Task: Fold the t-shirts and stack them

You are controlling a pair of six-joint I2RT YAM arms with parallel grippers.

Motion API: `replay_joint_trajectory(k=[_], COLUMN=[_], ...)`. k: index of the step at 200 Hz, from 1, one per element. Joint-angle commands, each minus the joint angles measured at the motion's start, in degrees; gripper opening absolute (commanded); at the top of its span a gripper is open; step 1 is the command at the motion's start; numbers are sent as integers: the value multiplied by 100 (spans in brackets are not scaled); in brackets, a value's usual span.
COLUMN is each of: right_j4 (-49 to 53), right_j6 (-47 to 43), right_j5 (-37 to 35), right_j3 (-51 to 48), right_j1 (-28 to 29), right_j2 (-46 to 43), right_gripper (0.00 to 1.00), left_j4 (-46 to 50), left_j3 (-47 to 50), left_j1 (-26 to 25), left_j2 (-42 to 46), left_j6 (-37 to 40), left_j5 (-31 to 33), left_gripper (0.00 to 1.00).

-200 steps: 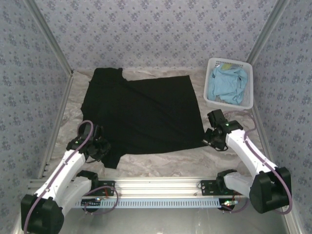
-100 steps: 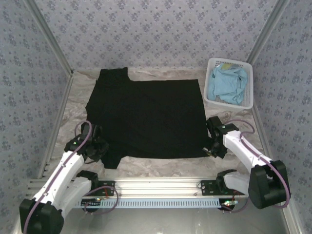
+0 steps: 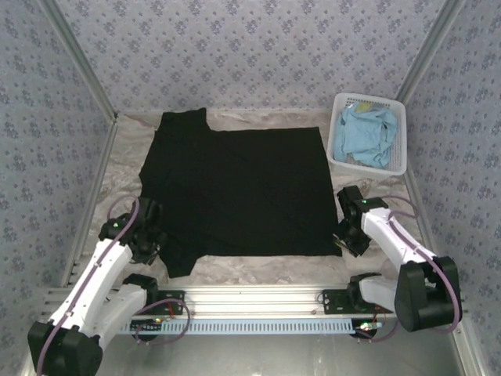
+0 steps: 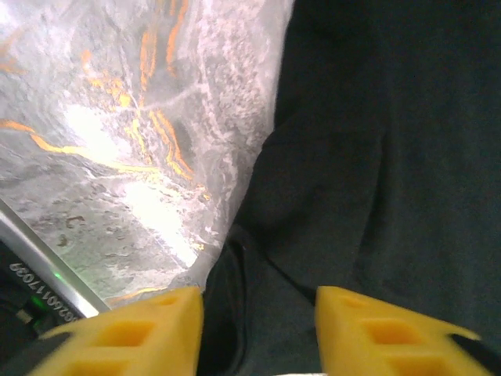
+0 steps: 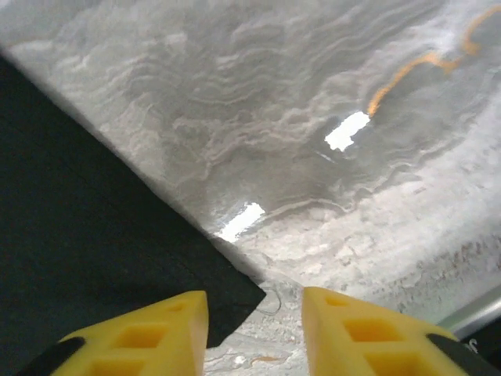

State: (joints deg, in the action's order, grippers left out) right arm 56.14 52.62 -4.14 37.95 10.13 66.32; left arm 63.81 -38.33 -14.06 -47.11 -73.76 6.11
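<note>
From the overhead view I see the black t-shirt (image 3: 235, 192) spread flat across the middle of the marbled table (image 3: 258, 270), one sleeve poking toward the top of the frame and another trailing off its lower left corner. The light blue t-shirt (image 3: 364, 137) lies bunched in the white basket (image 3: 365, 168) at the upper right. My left gripper (image 3: 150, 240) sits at the lower left, by that trailing sleeve; on its wrist camera the yellow fingers (image 4: 141, 333) stand apart, with dark fabric in the gap and nothing pinched. My right gripper (image 3: 346, 235) is at the shirt's lower right corner. Its wrist view shows its jaws parted too, the corner of the black cloth lying loose on the table just ahead of its left finger.
</note>
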Motion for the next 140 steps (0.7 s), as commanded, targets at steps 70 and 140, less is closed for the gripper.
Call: replay_joint_trajectory(k=[70, 140], right_j4=[-2275, -2060], right_j6=[-1158, -1350], right_j5=[417, 851], right_j3=[1639, 3866], right_j1=[1840, 1643], right_j2=[1380, 4420], right_gripper=[34, 31], left_j4=[-1839, -2293], left_j3=[-2604, -3605], left_j1=[648, 990], left_j2=[-3473, -6226], left_j6=[1311, 2184], left_j5=[-959, -1525], left_gripper=[24, 22])
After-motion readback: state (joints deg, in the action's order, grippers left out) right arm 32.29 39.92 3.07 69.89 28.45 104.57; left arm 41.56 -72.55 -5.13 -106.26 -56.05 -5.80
